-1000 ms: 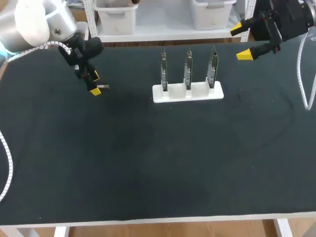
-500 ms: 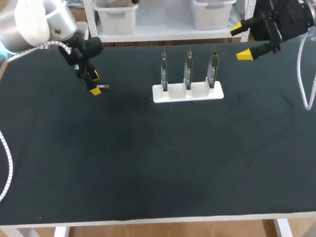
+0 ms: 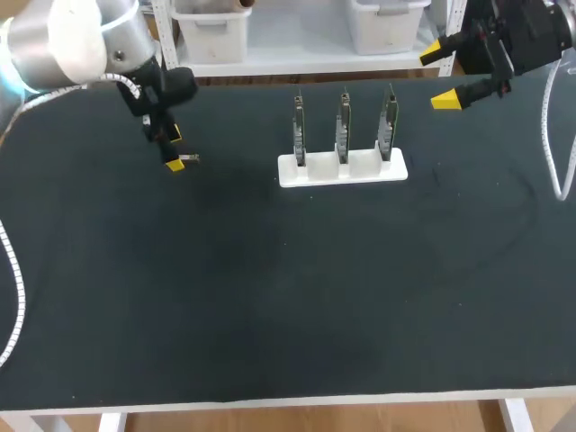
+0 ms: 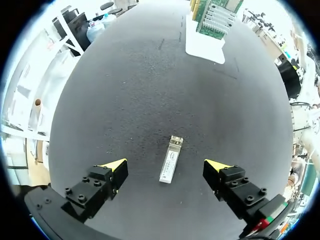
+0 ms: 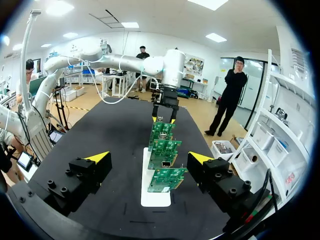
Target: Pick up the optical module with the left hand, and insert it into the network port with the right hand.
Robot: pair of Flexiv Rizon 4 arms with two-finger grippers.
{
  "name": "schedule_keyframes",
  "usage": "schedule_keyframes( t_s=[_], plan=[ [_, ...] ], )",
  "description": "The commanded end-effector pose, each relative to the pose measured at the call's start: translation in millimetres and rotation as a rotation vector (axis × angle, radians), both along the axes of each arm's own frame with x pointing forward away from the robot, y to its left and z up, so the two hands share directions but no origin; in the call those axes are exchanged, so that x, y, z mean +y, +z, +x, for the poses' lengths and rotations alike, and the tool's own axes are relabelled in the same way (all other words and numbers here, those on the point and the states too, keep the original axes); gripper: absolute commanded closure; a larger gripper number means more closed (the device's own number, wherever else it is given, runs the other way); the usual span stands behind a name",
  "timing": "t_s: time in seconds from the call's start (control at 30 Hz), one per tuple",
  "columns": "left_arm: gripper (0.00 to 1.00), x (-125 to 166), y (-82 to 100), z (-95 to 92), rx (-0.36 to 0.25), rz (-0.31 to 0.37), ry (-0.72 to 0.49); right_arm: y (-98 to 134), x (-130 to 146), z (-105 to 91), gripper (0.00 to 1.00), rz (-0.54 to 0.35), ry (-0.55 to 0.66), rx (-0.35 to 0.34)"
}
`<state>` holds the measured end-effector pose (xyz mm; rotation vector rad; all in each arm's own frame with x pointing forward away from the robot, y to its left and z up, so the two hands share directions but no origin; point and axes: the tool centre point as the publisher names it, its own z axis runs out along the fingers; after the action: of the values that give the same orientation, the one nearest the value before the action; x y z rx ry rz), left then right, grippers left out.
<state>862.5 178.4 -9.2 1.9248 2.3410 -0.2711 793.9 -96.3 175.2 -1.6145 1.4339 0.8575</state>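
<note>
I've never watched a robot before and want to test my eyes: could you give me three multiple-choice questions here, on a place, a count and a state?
1. Where is the small silver metal optical module? A) at the front edge B) flat on the black table between the open fingers of the left gripper C) held aloft
2. How many green circuit boards stand in the white plastic holder? A) two B) three C) five
3. How is the right gripper? A) open, empty B) shut on a board C) shut on the module
Answers: 1 B, it lies between the spread yellow tips. 2 B, three stand in a row. 3 A, nothing sits between its parted tips.
</note>
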Motion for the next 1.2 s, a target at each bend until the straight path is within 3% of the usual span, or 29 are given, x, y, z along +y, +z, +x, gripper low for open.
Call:
schedule_keyframes(
  t_s=[0.03,0.23,0.37,0.47,0.63,0.83,1.2],
  plan=[
    [0.0,0.6,0.9,9.4,0.12,0.016,-0.026,0.4,0.1,-1.6,0.0,-0.001,-0.003,-0.002],
    [0.0,5.3,0.8,5.7,0.151,0.032,-0.03,0.4,0.1,-1.6,0.0,-0.001,-0.003,-0.002],
    [0.0,10.9,3.6,3.6,0.168,-0.08,-0.008,0.4,0.1,-1.6,0.0,-0.001,-0.003,-0.002],
    [0.0,14.5,4.5,1.8,0.177,-0.113,0.0,0.4,0.1,-1.6,0.0,-0.001,-0.003,-0.002],
    [0.0,16.1,4.6,-1.9,0.196,-0.102,-0.001,0.4,0.1,-1.6,0.0,-0.001,-0.003,-0.002],
    [0.0,13.5,-0.6,-2.9,0.21,-0.042,-0.005,0.4,0.1,-1.6,0.0,-0.001,-0.003,-0.002],
    [0.0,3.7,2.2,5.6,0.194,0.006,-0.029,0.4,0.1,-1.6,0.0,-0.001,-0.003,-0.002]
  ],
)
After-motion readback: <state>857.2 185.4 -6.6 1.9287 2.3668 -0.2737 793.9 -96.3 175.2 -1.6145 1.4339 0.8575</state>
